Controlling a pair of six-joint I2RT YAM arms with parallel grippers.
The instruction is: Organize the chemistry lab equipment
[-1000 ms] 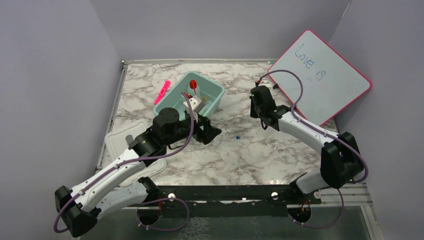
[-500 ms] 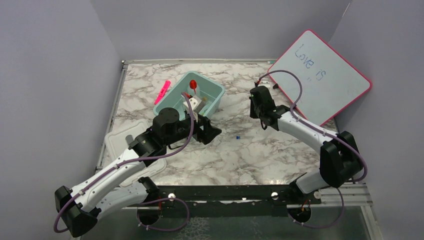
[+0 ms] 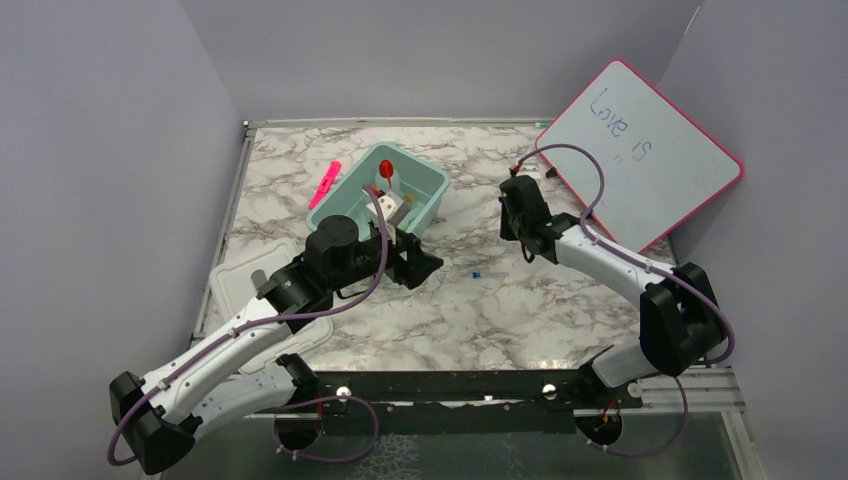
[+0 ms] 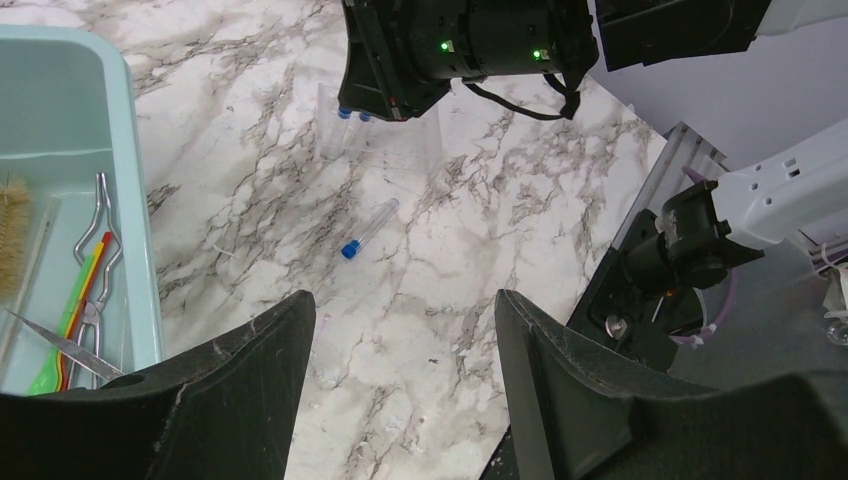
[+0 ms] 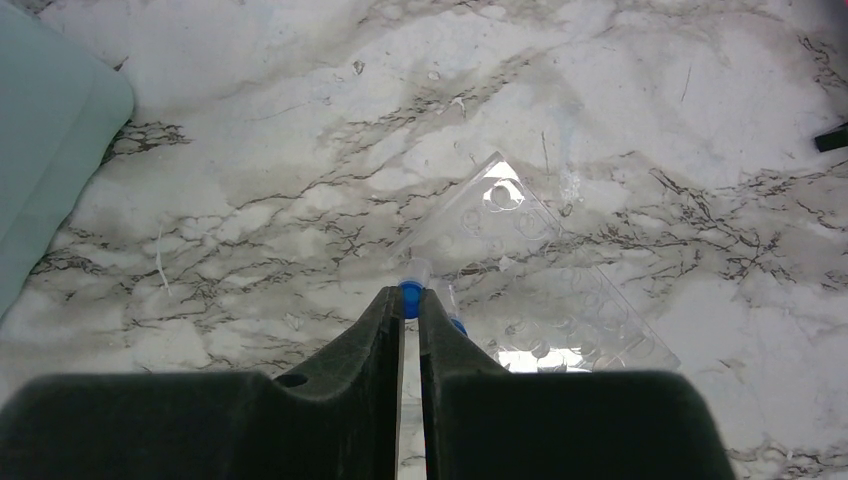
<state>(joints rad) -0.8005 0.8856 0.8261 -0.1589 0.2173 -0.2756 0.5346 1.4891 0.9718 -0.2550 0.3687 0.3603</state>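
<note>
My right gripper (image 5: 410,296) is shut on a small blue-capped clear tube (image 5: 415,270), holding it over the corner of a clear plastic rack (image 5: 545,300) that lies on the marble. A second blue cap (image 5: 457,325) shows beside the fingers. In the top view the right gripper (image 3: 516,214) is mid-table on the right. My left gripper (image 4: 405,310) is open and empty above the marble, beside the teal bin (image 4: 135,200). The bin holds metal tongs (image 4: 97,235), a green-handled tool (image 4: 55,350), a tan brush (image 4: 12,235) and a red-bulbed dropper (image 3: 386,168). Another blue-capped tube (image 4: 366,230) lies loose on the table.
A pink marker (image 3: 325,183) lies left of the bin. A pink-framed whiteboard (image 3: 640,150) leans at the back right. A pale lid (image 3: 232,292) lies under the left arm near the table's left edge. Grey walls enclose the table.
My right gripper has shifted slightly toward the near side with the tube in it. The left arm has not moved.
</note>
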